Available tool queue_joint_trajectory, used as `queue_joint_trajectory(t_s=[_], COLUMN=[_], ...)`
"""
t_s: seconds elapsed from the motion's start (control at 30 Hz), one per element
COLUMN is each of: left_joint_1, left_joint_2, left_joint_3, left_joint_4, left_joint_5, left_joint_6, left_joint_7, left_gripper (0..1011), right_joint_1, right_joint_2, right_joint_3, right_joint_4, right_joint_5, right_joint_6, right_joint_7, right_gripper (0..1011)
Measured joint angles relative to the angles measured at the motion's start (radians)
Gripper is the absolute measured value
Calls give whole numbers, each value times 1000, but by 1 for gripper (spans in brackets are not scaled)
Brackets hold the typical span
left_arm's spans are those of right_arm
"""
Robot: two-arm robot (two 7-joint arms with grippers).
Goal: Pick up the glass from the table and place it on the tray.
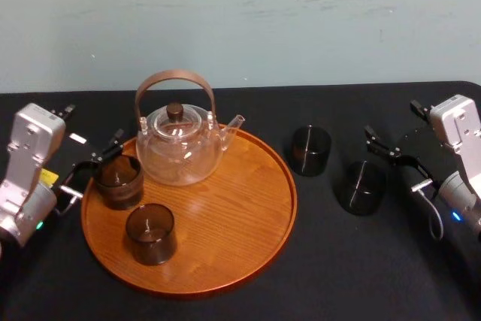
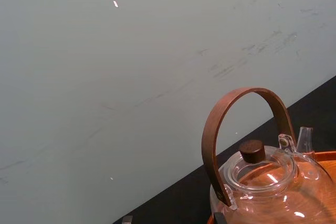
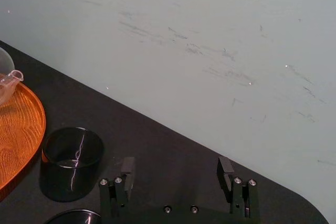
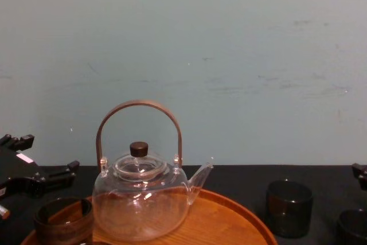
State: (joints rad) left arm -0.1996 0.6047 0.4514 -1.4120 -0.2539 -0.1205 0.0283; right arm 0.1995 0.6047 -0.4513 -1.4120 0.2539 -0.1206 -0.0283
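The glass [image 1: 361,187], a smooth dark cylinder, stands on the black table [image 1: 331,268] right of the round wooden tray [image 1: 279,208]. The right gripper [image 1: 394,159] is beside it, fingers apart. The left gripper [image 1: 94,167], also spread, is at the tray's left rim.

The tray [image 1: 248,238] is orange-brown wood with visible grain and a satin sheen. The teapot [image 1: 180,152] is clear, glossy glass. Its handle [image 1: 174,77] looks like smooth brown wood. The far glass [image 1: 310,150] and the near glass [image 1: 361,187] are dark smoked glass, glossy, each with a bright streak of reflection. The table [image 1: 361,268] has a matt black covering that looks like cloth. My right tool [image 3: 176,169] has matt black fingers [image 3: 127,167] fixed with bright metal screws. My left tool [image 1: 94,169] has a matt silver-grey housing.
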Motion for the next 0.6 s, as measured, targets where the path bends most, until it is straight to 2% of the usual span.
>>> queue_joint_trajectory(t_s=[0.6], left_joint_1=[0], left_joint_2=[0], left_joint_3=[0], left_joint_4=[0], left_joint_5=[0], left_joint_6=[0], left_joint_7=[0], left_gripper=[1001], right_joint_1=[0], right_joint_2=[0], right_joint_3=[0], right_joint_4=[0], right_joint_5=[0], right_joint_6=[0], right_joint_7=[0], right_gripper=[1002])
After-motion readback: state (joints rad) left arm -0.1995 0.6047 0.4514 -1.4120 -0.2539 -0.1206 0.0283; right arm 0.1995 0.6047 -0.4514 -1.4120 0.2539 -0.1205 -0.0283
